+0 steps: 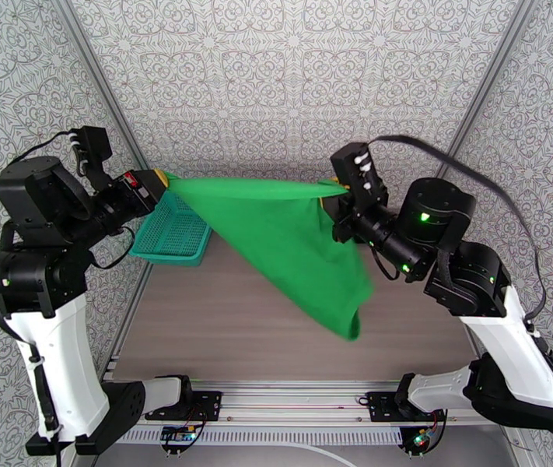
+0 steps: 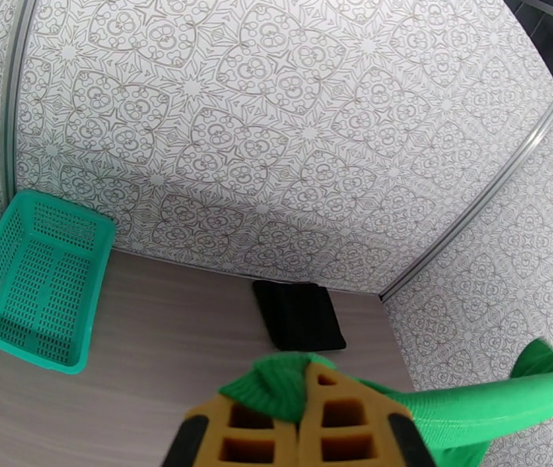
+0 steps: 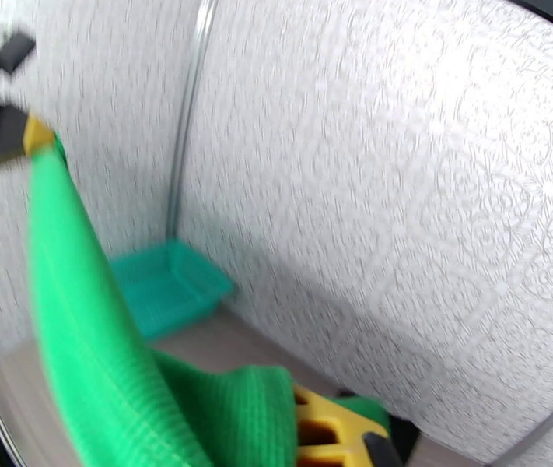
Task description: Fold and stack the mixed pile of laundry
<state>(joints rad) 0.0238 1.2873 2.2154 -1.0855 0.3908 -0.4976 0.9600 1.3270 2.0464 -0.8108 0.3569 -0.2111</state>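
Light and limp, the green T-shirt point(image 1: 284, 235) sags between the left claw point(image 1: 162, 180) and right claw point(image 1: 330, 186), each pinching a top corner, probably the best hold.

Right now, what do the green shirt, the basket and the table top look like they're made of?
The green shirt: soft knitted cloth, matte; fine ribs show up close and it drapes in loose folds.
The basket: moulded plastic, probably, smooth with a slight sheen; rows of even slots in its walls.
The table top: pale wood-look surface, likely laminate, matte; long straight grain streaks.
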